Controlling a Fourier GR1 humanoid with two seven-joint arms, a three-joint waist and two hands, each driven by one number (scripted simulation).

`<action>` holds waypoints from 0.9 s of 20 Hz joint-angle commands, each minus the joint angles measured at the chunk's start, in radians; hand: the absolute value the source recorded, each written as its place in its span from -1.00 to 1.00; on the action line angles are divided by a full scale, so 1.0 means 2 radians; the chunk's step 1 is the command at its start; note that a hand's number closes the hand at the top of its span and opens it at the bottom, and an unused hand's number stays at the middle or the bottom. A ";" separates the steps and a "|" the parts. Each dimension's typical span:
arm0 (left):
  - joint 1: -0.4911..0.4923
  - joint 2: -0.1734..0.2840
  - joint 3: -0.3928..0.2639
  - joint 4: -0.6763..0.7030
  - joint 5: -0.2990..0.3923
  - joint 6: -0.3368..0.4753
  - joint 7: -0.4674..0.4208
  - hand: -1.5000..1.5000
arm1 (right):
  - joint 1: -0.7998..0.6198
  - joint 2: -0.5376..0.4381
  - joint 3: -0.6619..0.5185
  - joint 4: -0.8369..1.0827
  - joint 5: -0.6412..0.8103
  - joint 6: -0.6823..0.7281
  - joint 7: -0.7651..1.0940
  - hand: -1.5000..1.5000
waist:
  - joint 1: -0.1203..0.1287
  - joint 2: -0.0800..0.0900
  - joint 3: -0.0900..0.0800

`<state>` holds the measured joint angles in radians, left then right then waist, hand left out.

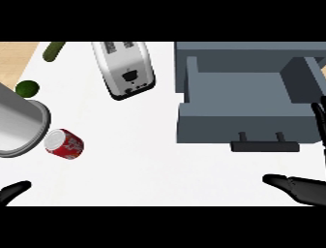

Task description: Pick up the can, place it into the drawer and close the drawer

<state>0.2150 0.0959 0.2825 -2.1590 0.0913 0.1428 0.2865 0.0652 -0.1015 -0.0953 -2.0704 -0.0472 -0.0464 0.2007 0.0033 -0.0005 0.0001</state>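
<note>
Rested at the lower edge: left hand (pixel 5 193) and right hand (pixel 315 186), fingers straight, holding nothing. Stood upright on the white table (pixel 158 164), red can (pixel 65 144), just beside a steel cylinder (pixel 8 121). Stood open, grey drawer (pixel 247 104), near a toaster (pixel 125 69).

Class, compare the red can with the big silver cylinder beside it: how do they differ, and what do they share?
The red can is small; the silver cylinder is far larger. The can is red with white markings; the cylinder is plain grey metal. The can lies nearer the counter's middle, the cylinder runs off the left edge. Both are round and rest on the white counter.
</note>
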 commanded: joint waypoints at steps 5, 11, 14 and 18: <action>-0.048 0.001 0.001 0.028 -0.021 0.012 0.031 -1.00 | 0.026 0.012 -0.012 0.009 0.002 0.008 -0.031 -1.00 | -0.002 0.000 0.000; -0.034 -0.027 -0.026 0.033 -0.039 0.013 0.031 -1.00 | 0.009 -0.006 -0.034 0.021 -0.023 0.032 -0.021 -1.00 | -0.002 0.000 0.000; -0.032 -0.033 -0.022 0.118 -0.044 -0.001 -0.047 -1.00 | 0.051 -0.005 -0.044 -0.020 -0.041 0.045 -0.024 -1.00 | -0.004 0.000 0.000; -0.070 -0.022 -0.017 0.156 -0.050 0.012 -0.028 -1.00 | 0.013 -0.008 -0.047 0.010 -0.026 0.038 -0.022 -1.00 | -0.002 0.000 0.000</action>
<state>0.1161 0.0461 0.2462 -1.9280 0.0059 0.1571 0.2416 0.1181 -0.0864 -0.1468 -2.0680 -0.0652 0.0021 0.1434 -0.0018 -0.0003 -0.0001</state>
